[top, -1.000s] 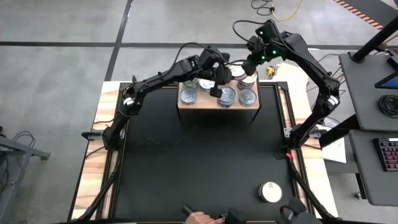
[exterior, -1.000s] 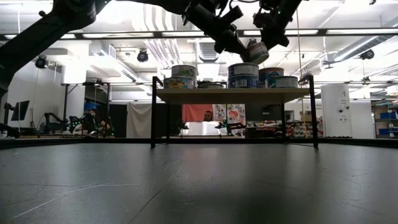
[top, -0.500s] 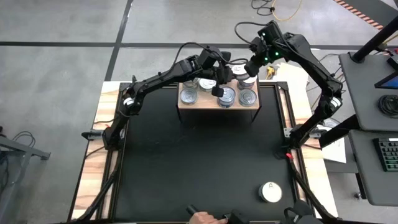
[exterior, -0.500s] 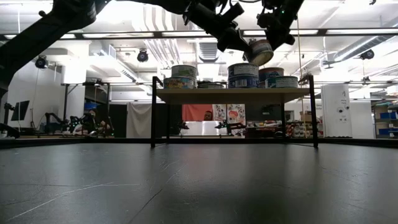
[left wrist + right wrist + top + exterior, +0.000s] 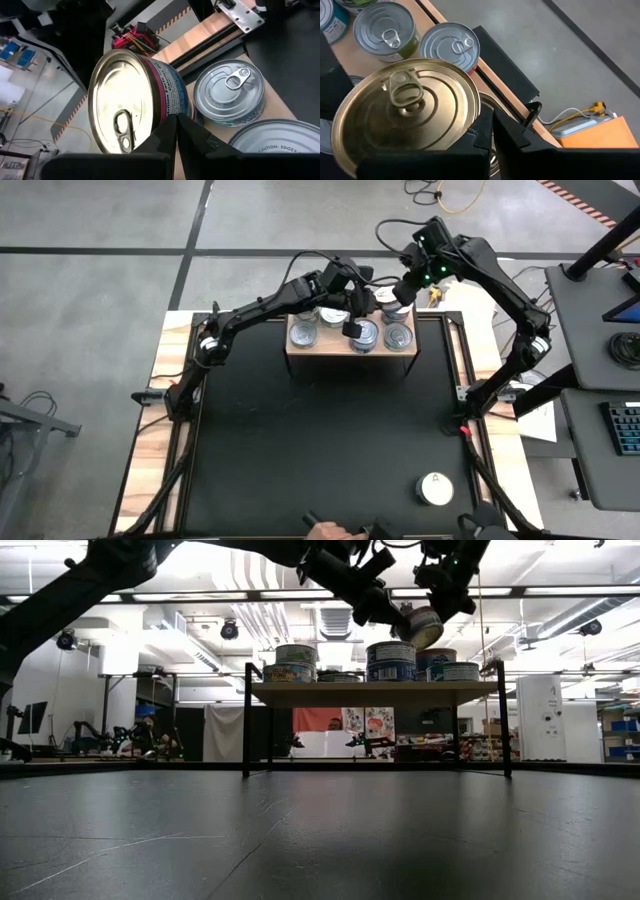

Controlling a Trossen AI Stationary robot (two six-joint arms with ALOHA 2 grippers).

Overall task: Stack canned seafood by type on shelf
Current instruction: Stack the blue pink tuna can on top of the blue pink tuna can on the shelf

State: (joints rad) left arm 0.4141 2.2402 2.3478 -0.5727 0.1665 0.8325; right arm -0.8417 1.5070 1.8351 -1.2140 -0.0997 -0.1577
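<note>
**Gold-topped tin held tilted over the shelf**

High view: both hands crowd the shelf at twelve o'clock.

Low view: right hand clenched on a tilted gold-topped tin; level it before lowering.

Left wrist view: left hand pinched shut, holding nothing.

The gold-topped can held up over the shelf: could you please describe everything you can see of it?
The gold-topped can is a short round metal tin with ringed lid and pull ring, its side label pink and blue. It hangs tilted above the shelf, over the cans there, with the right gripper and left gripper both shut at its rim.
</note>
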